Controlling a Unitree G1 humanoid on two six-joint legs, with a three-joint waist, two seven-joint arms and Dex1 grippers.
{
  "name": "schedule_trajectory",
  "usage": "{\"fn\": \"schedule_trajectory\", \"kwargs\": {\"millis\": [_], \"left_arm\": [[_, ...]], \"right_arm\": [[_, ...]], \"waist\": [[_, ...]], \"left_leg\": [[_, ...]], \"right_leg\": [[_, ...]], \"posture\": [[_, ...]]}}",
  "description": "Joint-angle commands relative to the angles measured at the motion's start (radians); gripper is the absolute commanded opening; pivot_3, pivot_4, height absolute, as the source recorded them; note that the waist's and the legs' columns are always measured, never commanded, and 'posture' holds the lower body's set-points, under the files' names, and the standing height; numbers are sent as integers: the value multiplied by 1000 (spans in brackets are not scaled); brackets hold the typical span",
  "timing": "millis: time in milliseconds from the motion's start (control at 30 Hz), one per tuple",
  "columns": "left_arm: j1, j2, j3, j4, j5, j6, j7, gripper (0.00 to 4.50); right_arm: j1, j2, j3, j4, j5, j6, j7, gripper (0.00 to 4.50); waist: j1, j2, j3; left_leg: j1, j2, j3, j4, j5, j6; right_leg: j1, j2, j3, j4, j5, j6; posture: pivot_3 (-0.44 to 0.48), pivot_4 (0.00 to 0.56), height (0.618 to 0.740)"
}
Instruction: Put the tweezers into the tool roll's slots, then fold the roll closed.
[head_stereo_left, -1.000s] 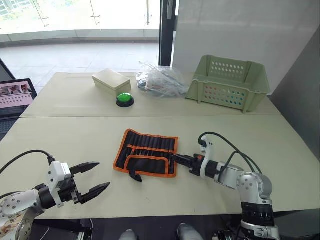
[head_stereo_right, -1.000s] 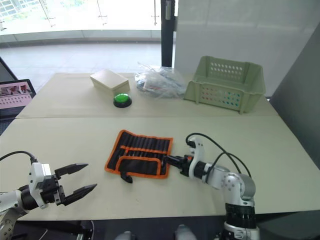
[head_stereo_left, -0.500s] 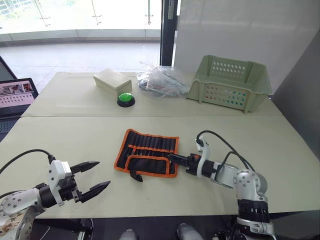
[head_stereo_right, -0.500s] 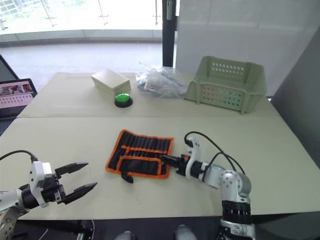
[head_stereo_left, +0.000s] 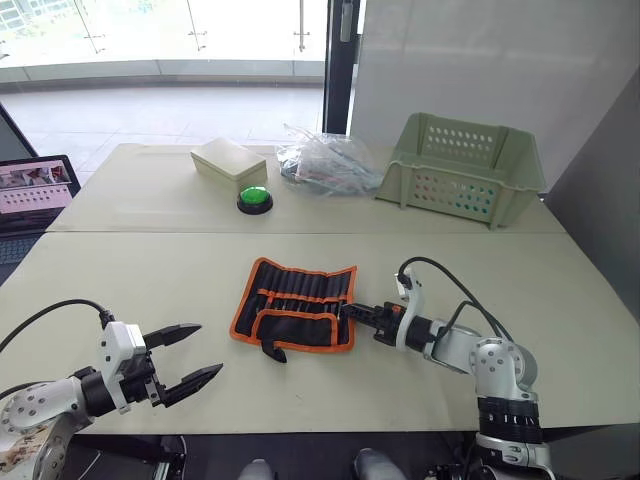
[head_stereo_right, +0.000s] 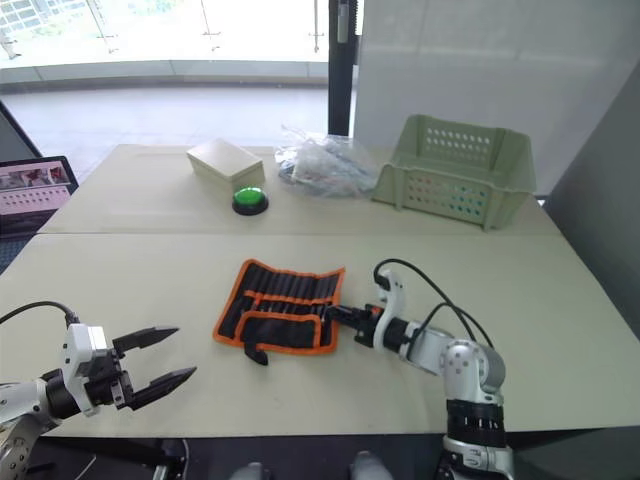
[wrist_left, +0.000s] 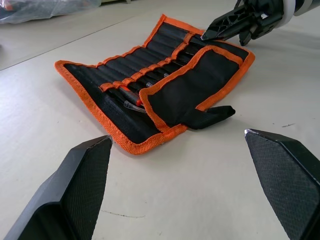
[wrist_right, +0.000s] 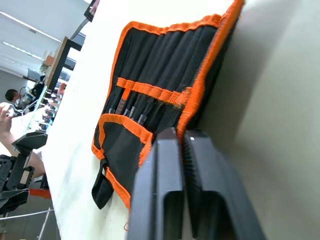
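The tool roll lies open in the middle of the near table, black with orange trim, its lower flap folded up over the slots. The ends of the tweezers poke out of the slots below the orange strip. My right gripper lies low on the table at the roll's right edge. Its fingers are shut on the orange trim, and that edge looks slightly raised. At the near left my left gripper hovers open and empty, well short of the roll.
A green plastic basket stands on the far table at the right. A clear plastic bag, a green button and a beige box sit left of it. A laptop is at the far left.
My right gripper has crept a little further onto the roll's right edge. The left gripper stays as it was. The camera has shifted slightly.
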Motion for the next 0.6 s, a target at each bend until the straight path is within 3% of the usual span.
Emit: {"fn": "schedule_trajectory", "kwargs": {"millis": [33,400,600], "left_arm": [[-1,14,4,-25,-5,-5,-6,4500],[-5,16,-5,-14,5,-13,-14,4500],[-9,13,-12,-9,10,-12,-17,4500]], "right_arm": [[25,-22,-32,42,-25,-11,-35,25],[-31,-49,-85,6,25,30,-60,25],[-88,-82,70,-176,-27,4,-80,25]], "waist": [[1,0,0],[9,0,0],[0,6,3]], "left_leg": [[0,0,0,0,0,0],[-2,0,0,0,0,0],[-6,0,0,-1,0,0]], "right_leg": [[0,0,0,0,0,0],[-1,-1,0,-1,0,0],[-6,-1,0,-1,0,0]], "posture": [[0,150,713],[0,150,713],[0,150,713]]}}
